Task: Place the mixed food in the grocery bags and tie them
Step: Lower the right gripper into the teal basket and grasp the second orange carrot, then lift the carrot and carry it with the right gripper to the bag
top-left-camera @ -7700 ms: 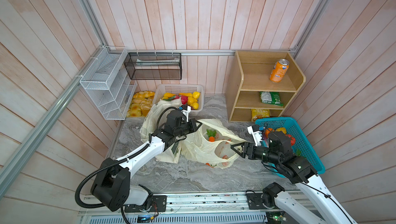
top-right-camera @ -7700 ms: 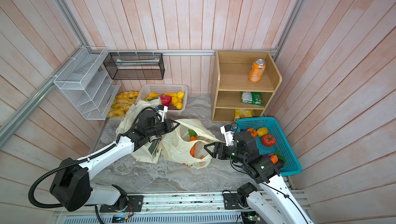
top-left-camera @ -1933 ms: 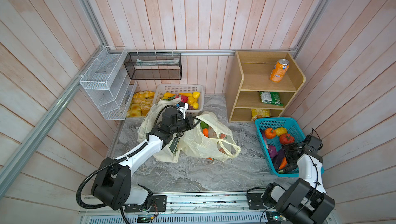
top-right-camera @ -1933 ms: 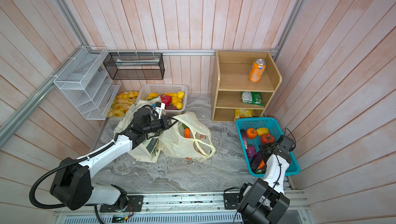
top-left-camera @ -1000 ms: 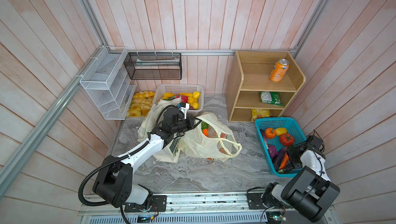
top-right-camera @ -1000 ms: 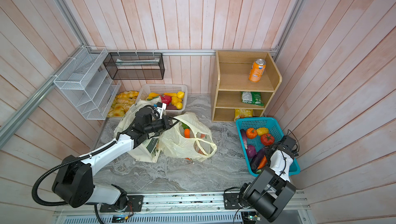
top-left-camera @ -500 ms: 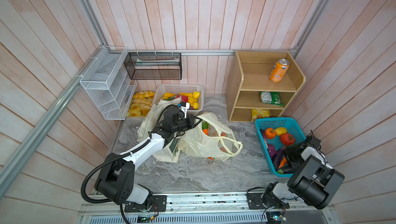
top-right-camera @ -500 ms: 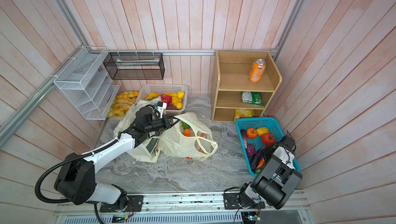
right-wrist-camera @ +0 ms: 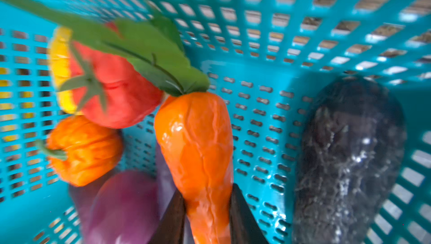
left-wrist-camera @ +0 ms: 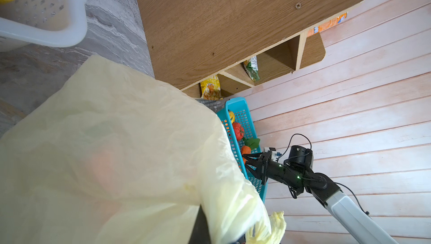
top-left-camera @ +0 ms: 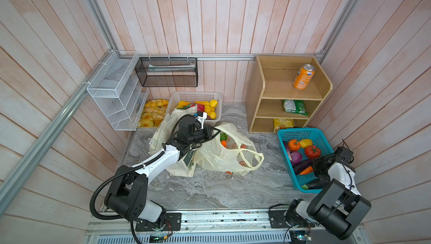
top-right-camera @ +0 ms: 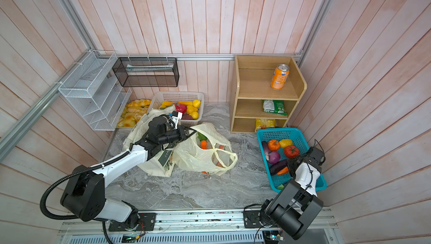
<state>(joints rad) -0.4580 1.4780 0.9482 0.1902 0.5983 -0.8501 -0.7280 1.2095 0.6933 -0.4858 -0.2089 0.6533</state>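
Note:
A thin pale-yellow plastic bag point(top-left-camera: 224, 158) point(top-right-camera: 198, 156) lies open mid-table with a carrot point(top-left-camera: 223, 143) inside. It leans on the cream cloth tote point(top-left-camera: 163, 130) point(top-right-camera: 137, 135). My left gripper point(top-left-camera: 211, 134) point(top-right-camera: 186, 133) is shut on the plastic bag's far rim. In the left wrist view the bag point(left-wrist-camera: 116, 149) covers the jaws and only one dark finger point(left-wrist-camera: 200, 226) shows. My right gripper point(top-left-camera: 313, 168) point(right-wrist-camera: 207, 217) reaches into the teal basket. Its fingers point(right-wrist-camera: 173, 219) press both sides of an orange carrot point(right-wrist-camera: 198, 142) point(top-right-camera: 282, 171) with green leaves.
The teal basket point(top-left-camera: 303, 133) at the right also holds a tomato point(top-left-camera: 312, 151), a small pumpkin, a purple onion and a dark eggplant point(right-wrist-camera: 349, 161). A wooden shelf point(top-left-camera: 256, 95) behind it carries an orange can point(top-left-camera: 303, 77) and a green packet point(top-left-camera: 295, 108). A white fruit basket point(top-left-camera: 196, 95) stands at the back.
My right gripper's jaws have closed in on the carrot inside the teal basket. The left gripper keeps hold of the bag's rim and has barely moved.

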